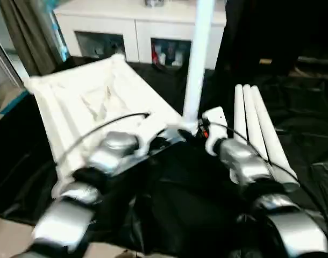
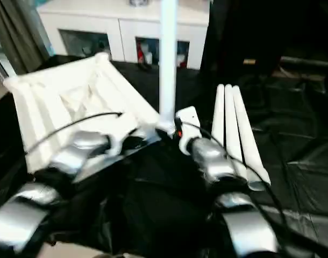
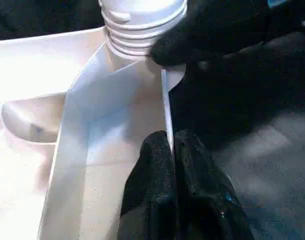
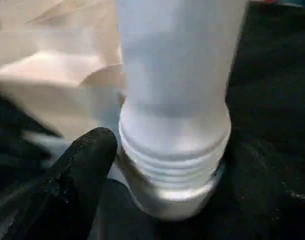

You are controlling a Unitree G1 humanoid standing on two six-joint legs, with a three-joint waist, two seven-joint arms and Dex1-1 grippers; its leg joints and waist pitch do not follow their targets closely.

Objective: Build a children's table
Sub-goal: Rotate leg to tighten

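The children's table top [image 1: 83, 99] lies upside down and tilted on a black sheet, its ribbed underside facing up. One white leg [image 1: 199, 59] stands upright in the near corner socket, and its threaded end [image 4: 172, 165] sits at the socket's mouth. Three more legs [image 1: 261, 129] lie side by side to the right. My left gripper [image 3: 171, 145] is shut on the thin rim of the table top close to that corner. My right gripper [image 1: 193, 131] is at the leg's base, open, with one finger [image 4: 85, 170] just beside the thread.
A white cabinet [image 1: 142, 24] with glass-fronted shelves stands at the back. A curtain [image 1: 24, 32] hangs at the far left. The black sheet [image 1: 169, 188] covers the floor around the work, with wrinkles at the right.
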